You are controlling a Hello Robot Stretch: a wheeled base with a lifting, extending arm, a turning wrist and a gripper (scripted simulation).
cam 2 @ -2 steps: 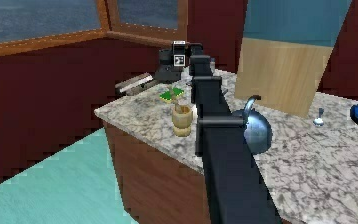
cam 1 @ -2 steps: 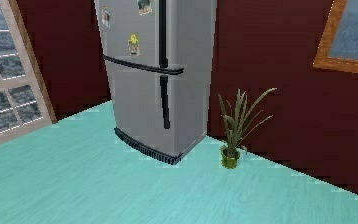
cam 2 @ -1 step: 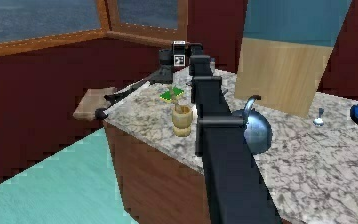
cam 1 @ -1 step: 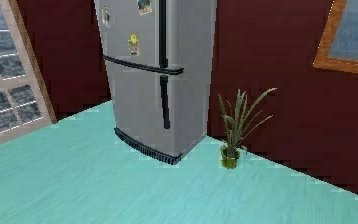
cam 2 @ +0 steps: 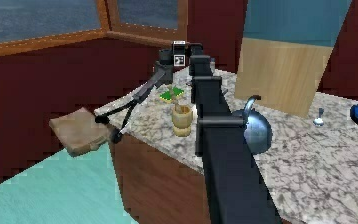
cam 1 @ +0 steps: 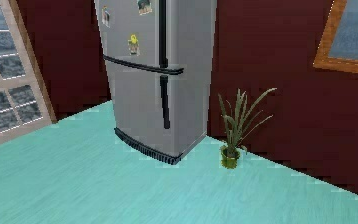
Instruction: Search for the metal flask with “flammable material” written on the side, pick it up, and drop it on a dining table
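Note:
My arm [cam 2: 222, 150] reaches out over a speckled stone counter [cam 2: 317, 165]. At its far end, the gripper [cam 2: 115, 124] points down past the counter's left corner. A flat tan slab [cam 2: 79, 131] hangs at the fingers' end, clear of the counter and floor, so the gripper holds it. A squat tan jar-like thing [cam 2: 182, 117] stands on the counter just left of the arm. A small green thing [cam 2: 170, 95] lies behind the jar. A rounded metal kettle [cam 2: 253, 126] sits just right of the arm.
A grey fridge [cam 1: 155, 75] stands against dark red walls, with a potted plant [cam 1: 233, 130] to its right and teal floor [cam 1: 77, 175] in front. A window [cam 1: 9, 70] is on the left. On the counter, a wooden board [cam 2: 277, 72] leans at the back beside a small glass [cam 2: 318, 119].

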